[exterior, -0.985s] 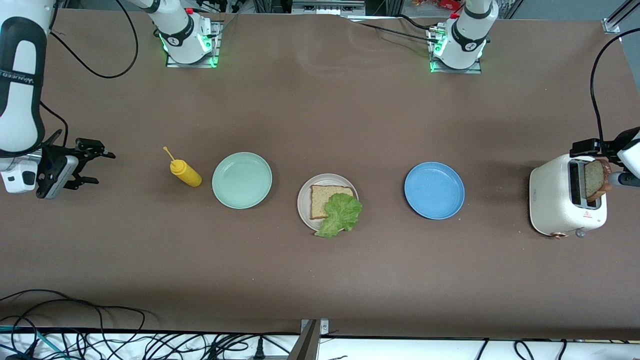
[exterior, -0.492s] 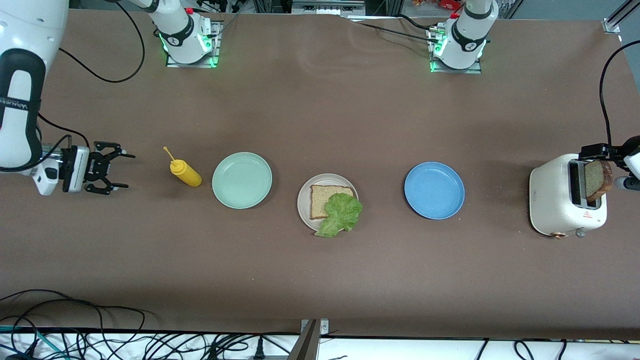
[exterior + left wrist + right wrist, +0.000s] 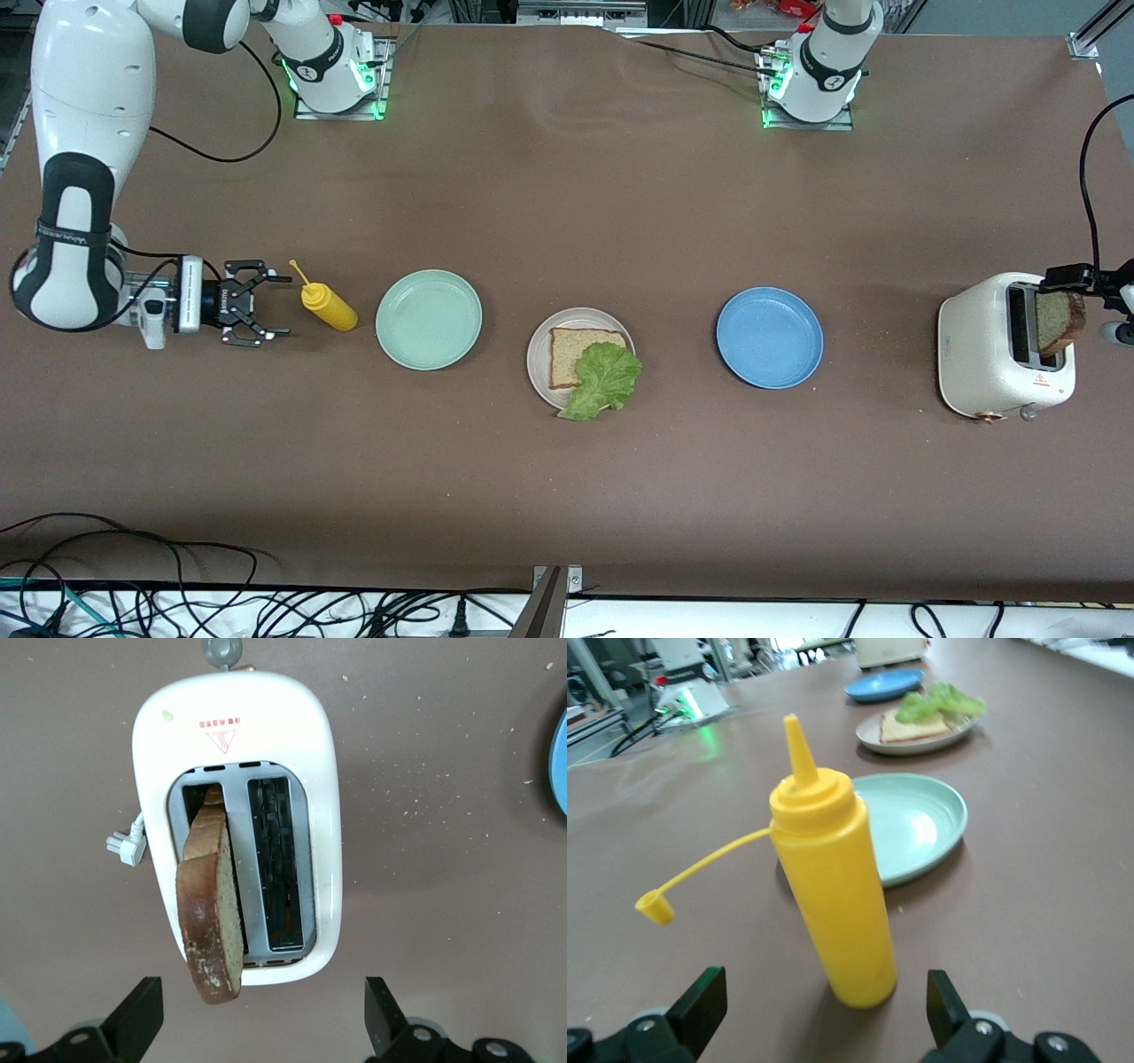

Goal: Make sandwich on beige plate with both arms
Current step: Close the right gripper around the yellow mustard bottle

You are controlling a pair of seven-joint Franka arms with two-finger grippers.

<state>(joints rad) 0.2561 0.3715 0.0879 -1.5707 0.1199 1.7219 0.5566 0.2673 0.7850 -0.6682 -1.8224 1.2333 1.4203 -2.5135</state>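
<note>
Two grippers stand wide open, holding nothing: the right gripper (image 3: 266,303) just beside the yellow squeeze bottle (image 3: 326,305); the left gripper (image 3: 261,1014) over the toaster (image 3: 235,815) and its bread slice (image 3: 213,921); bread and lettuce (image 3: 605,377) lie on the beige plate (image 3: 540,354), mid brown table (image 3: 567,478).

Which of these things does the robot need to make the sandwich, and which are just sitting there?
For the sandwich:
beige plate
bread on the plate
lettuce on that bread
second slice standing in the toaster
left claw, open over the toaster
right claw, open beside the mustard bottle

Just sitting there:
green plate
blue plate
</note>
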